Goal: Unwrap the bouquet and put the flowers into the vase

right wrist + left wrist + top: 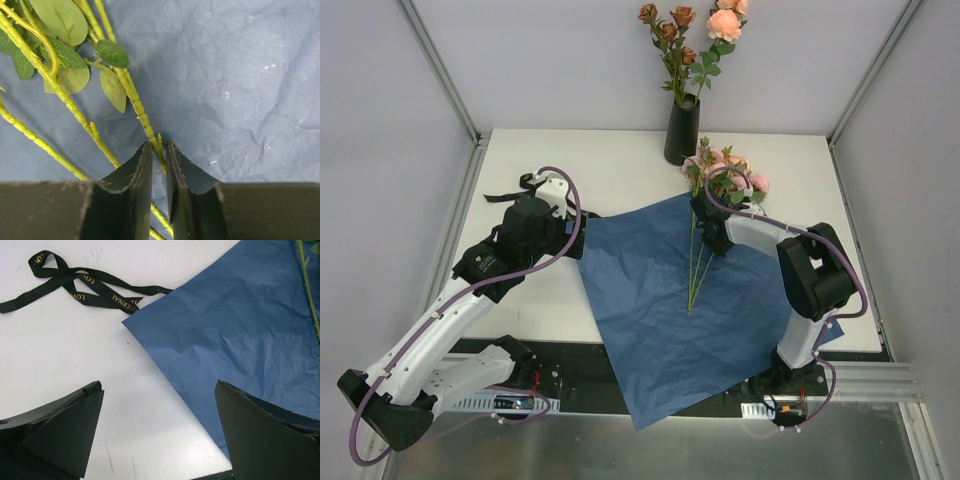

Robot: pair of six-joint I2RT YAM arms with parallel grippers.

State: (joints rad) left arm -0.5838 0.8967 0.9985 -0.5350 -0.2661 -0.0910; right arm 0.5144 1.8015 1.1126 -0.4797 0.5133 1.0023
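The bouquet is unwrapped. Its blue paper [650, 300] lies flat, and pink flowers [725, 170] rest on it with their stems [696, 270] pointing toward me. Other roses [692, 40] stand in the black vase [682, 130] at the back. My right gripper [159, 150] is down on the paper, its jaws closed to a narrow gap around one green stem [135, 100]. More stems and leaves [60, 20] lie to its left. My left gripper [159, 430] hangs wide open over bare table by the paper's left corner [150, 330] and holds nothing.
The black ribbon [95, 287] lies loose on the white table [610, 165], left of the paper. The paper's near corner hangs over the table's front edge [650, 400]. Grey walls close in the back and both sides.
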